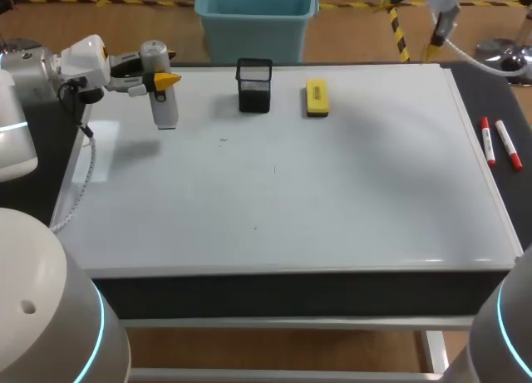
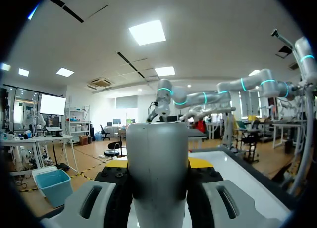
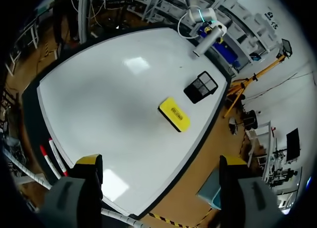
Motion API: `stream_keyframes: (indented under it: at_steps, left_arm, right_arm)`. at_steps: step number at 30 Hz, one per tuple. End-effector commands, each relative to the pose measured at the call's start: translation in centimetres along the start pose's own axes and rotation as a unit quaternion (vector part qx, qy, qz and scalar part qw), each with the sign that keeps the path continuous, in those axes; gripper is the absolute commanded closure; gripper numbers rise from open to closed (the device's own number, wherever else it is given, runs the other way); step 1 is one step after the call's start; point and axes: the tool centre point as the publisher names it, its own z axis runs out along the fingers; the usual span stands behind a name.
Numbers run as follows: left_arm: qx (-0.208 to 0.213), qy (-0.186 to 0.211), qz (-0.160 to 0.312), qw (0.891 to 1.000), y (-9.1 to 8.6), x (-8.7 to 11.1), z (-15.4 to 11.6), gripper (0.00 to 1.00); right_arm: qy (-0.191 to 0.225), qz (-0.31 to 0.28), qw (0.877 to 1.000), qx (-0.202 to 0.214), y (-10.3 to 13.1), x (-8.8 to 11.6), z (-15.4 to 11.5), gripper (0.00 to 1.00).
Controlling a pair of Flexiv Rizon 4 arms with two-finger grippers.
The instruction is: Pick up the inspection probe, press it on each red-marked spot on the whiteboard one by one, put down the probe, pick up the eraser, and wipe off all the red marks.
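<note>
The grey cylindrical probe (image 1: 164,100) hangs upright over the whiteboard's (image 1: 332,192) far left corner, with my left gripper (image 1: 163,80) shut on it. In the left wrist view the probe (image 2: 158,173) fills the space between the fingers. The yellow eraser (image 1: 316,97) lies at the board's far middle, also seen from above in the right wrist view as the eraser (image 3: 174,114). My right gripper (image 3: 161,161) is open and empty, high above the board's far right corner (image 1: 435,41). Only a few faint specks (image 1: 223,139) show on the board.
A black mesh holder (image 1: 254,85) stands just left of the eraser. Two red markers (image 1: 497,142) lie on the dark strip at the board's right edge. A blue bin (image 1: 256,17) sits beyond the far edge.
</note>
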Motion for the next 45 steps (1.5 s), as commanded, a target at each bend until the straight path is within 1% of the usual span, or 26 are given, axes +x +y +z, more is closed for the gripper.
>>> stream_keyframes:
  at_steps: [1, 2, 17, 19, 21, 24, 29, 31, 33, 35, 37, 40, 45]
  left_arm:
    - [0.001, 0.0, 0.0, 1.0, -0.1, -0.1, 0.0, 1.0]
    - [0.001, 0.0, 0.0, 1.0, -0.1, -0.1, 0.0, 1.0]
    - [0.001, 0.0, 0.0, 1.0, -0.1, -0.1, 0.0, 1.0]
    - [-0.002, 0.001, -0.006, 1.0, 0.4, 0.4, 0.3, 1.0]
    - [0.001, 0.002, -0.009, 1.0, 0.7, 0.3, 0.7, 1.0]
    - [0.006, 0.011, -0.006, 1.0, 0.4, -0.7, 1.8, 1.0]
    - [0.003, 0.054, 0.009, 0.998, -0.9, -2.9, 4.5, 1.0]
    - [0.011, 0.072, 0.01, 0.997, -1.5, -3.8, 5.6, 1.0]
    - [0.009, 0.087, 0.017, 0.996, -2.1, -4.8, 6.7, 1.0]
    - [0.02, 0.099, 0.014, 0.995, -2.8, -6.0, 7.8, 1.0]
    - [0.006, 0.116, 0.025, 0.993, -3.6, -6.8, 9.1, 1.0]
    - [0.0, 0.133, 0.032, 0.991, -4.6, -8.1, 10.7, 1.0]
    - [0.002, 0.151, 0.036, 0.988, -5.7, -9.7, 13.0, 1.0]
  right_arm:
    - [-0.006, 0.011, 1.0, 0.007, -0.1, 1.0, -1.2, 0.0]
    - [-0.011, 0.004, 1.0, 0.003, 0.0, 1.3, -1.4, 0.0]
    - [-0.011, 0.004, 1.0, 0.003, 0.0, 1.3, -1.4, 0.0]
    - [-0.011, 0.004, 1.0, 0.003, 0.0, 1.3, -1.4, 0.0]
    - [-0.011, 0.004, 1.0, 0.003, 0.0, 1.3, -1.4, 0.0]
    - [-0.011, 0.004, 1.0, 0.003, 0.0, 1.3, -1.4, 0.0]
    - [-0.011, 0.004, 1.0, 0.003, 0.0, 1.3, -1.4, 0.0]
    - [-0.011, 0.004, 1.0, 0.003, 0.0, 1.3, -1.4, 0.0]
    - [-0.011, 0.004, 1.0, 0.003, 0.0, 1.3, -1.4, 0.0]
    - [-0.011, 0.004, 1.0, 0.003, 0.0, 1.3, -1.4, 0.0]
    - [-0.011, 0.004, 1.0, 0.003, 0.0, 1.3, -1.4, 0.0]
    - [-0.011, 0.004, 1.0, 0.003, 0.0, 1.3, -1.4, 0.0]
    - [-0.011, 0.004, 1.0, 0.003, 0.0, 1.3, -1.4, 0.0]
